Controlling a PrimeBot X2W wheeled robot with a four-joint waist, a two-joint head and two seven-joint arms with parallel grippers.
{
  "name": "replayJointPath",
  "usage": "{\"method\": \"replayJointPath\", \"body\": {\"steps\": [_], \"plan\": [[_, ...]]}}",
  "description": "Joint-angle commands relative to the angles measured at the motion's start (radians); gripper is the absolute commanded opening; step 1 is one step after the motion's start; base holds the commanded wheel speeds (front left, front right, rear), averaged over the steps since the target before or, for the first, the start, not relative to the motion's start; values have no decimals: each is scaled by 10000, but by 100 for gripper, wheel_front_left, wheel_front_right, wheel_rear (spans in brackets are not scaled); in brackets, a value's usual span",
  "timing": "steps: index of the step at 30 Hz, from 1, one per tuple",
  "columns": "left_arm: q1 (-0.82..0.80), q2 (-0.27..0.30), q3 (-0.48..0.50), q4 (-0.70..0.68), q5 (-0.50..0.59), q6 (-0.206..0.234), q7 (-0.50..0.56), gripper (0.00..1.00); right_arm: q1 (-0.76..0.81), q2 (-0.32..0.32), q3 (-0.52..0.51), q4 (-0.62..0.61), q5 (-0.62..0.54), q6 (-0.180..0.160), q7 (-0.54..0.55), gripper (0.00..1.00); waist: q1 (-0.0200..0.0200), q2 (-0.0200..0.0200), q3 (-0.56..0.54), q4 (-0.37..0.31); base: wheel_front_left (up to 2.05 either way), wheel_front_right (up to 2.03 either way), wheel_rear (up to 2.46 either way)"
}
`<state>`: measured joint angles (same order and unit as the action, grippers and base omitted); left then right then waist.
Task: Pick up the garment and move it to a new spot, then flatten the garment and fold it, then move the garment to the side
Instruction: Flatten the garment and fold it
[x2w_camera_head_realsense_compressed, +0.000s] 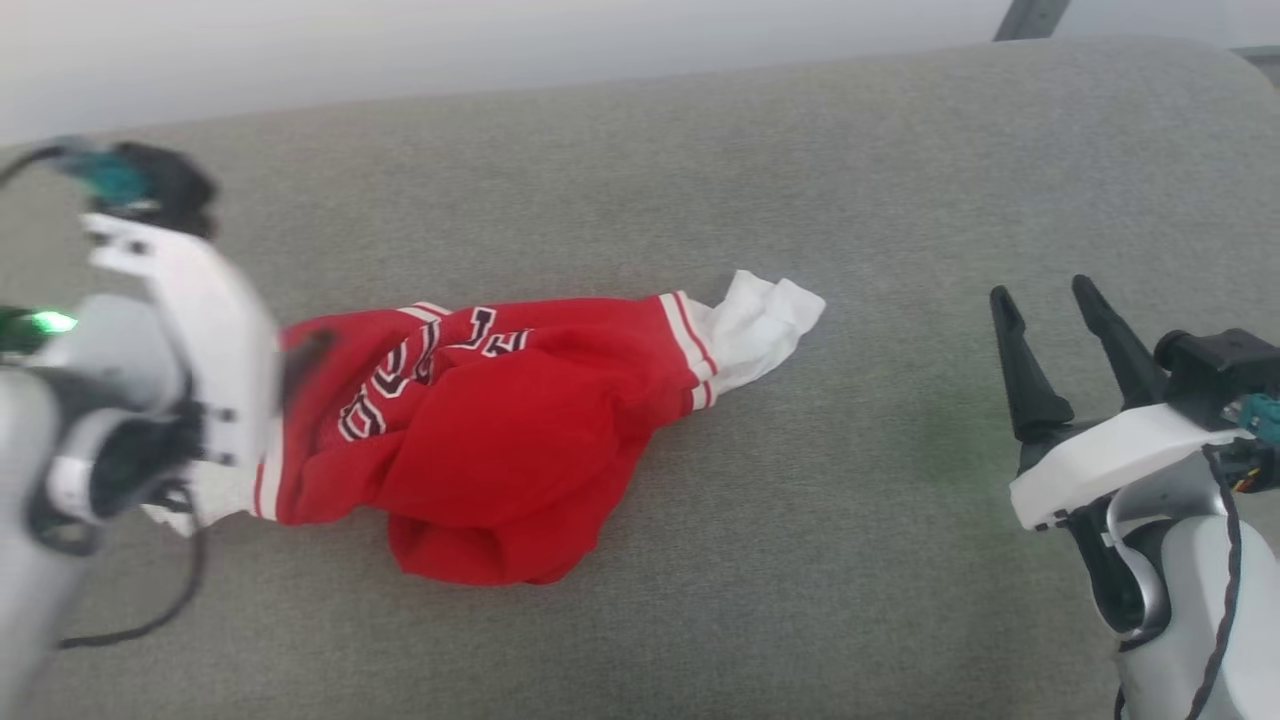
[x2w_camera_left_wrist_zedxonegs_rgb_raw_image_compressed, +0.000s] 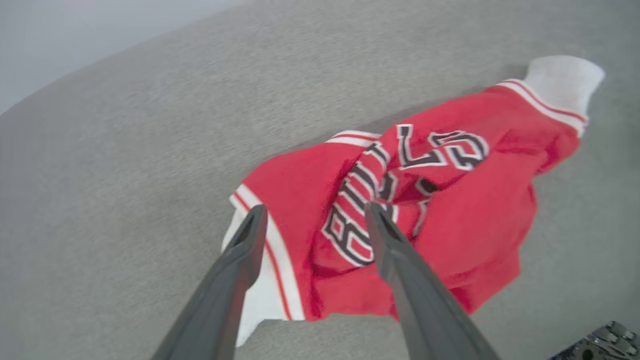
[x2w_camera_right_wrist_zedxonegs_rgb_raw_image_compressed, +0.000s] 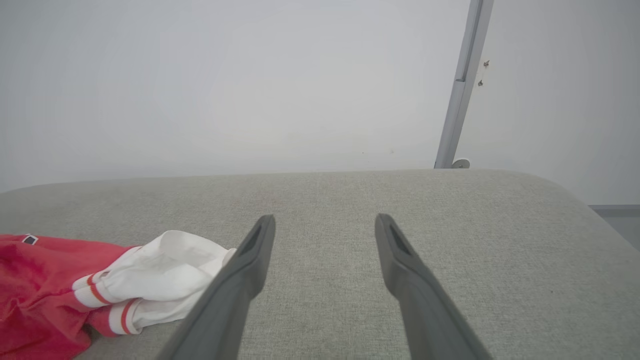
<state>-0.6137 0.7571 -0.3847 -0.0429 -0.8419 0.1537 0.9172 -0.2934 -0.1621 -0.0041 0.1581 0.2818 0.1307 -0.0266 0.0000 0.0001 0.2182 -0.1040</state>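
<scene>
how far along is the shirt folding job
Done: at most the first move; the garment lies bunched on the grey cushion, held by nothing. In hand: the left gripper hangs open over one end of it; the right gripper is open, apart over bare cushion. Left: flattening, folding, moving it aside.

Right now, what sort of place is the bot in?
Probably an indoor test room rather than a home: a plain white wall, a bare metal post against it, and a wide grey fabric-covered padded surface where the crumpled red jersey lies.
</scene>
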Motion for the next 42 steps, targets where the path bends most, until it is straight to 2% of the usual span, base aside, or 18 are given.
{"method": "replayJointPath", "body": {"steps": [1, 5, 10, 16, 24, 25, 27, 32, 35, 42], "plan": [[-133, -106, -131, -150, 72, 35, 192, 100, -134, 20, 19, -4, 78, 1, -84, 100, 0, -1, -8, -82, 0, 0, 0], [-333, -559, -666, -722, -66, 100, 805, 100, -152, 63, 175, 82, 122, 1, -167, 100, 0, -1, 15, -304, 0, 0, 0], [-210, -816, -1163, -1063, -74, 257, 1370, 100, -169, 107, 226, 227, 166, 1, -297, 100, 0, -1, 117, -575, 0, 0, 0], [64, -989, -1438, -894, -167, 363, 1529, 100, -221, 174, 276, 340, 174, 1, -394, 100, 0, -1, 300, -819, 0, 0, 0], [127, -1024, -1747, 498, 249, -329, 738, 100, -400, 240, 392, 546, 199, 1, -545, 100, 0, -1, 564, -1003, 0, 0, 0], [131, -1043, -1821, 712, 223, -461, 687, 86, -407, 240, 396, 570, 202, 1, -563, 100, 0, -1, 580, -1009, 0, 0, 0], [127, -1178, -1859, 1104, 104, -686, 564, 0, -446, 226, 393, 613, 217, 1, -594, 100, 0, -1, 612, -1003, 0, 0, 0], [20, -1420, -1826, 1537, -194, -1179, 287, 0, -546, 199, 361, 726, 213, 1, -657, 100, 0, -1, 651, -934, 0, 0, 0], [-109, -1509, -1725, 1340, -279, -1301, 98, 0, -551, 154, 288, 761, 182, 1, -656, 100, 0, -1, 643, -837, 0, 0, 0], [620, -1523, -1834, -316, -820, -991, 574, 0, -412, 135, 126, 629, 68, 1, -587, 100, 0, -1, 637, -590, 0, 0, 0]]}}
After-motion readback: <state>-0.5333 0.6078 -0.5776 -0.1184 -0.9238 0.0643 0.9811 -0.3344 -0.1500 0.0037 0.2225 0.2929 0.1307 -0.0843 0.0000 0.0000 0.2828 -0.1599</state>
